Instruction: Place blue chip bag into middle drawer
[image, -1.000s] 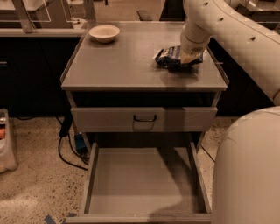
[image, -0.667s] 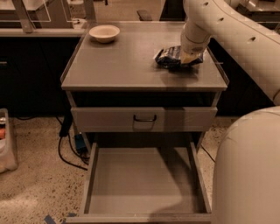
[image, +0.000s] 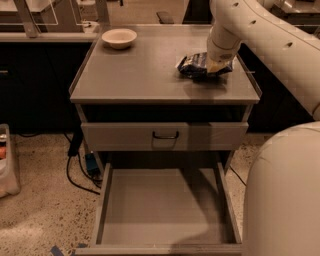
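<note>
Lying at the right side of the bench (image: 150, 75), the blue chip bag (image: 196, 65) sat under the gripper (image: 220, 64), which touched its right end; whether it gripped could not be told. The middle drawer (image: 165, 210) stood open below. A cream bowl (image: 119, 37) sat left rear.

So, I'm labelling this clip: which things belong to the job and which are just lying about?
Job: blue chip bag on the cabinet top; gripper at the bag; open drawer below.
Lying about: bowl at the top's back corner; closed drawer; floor cables.
</note>
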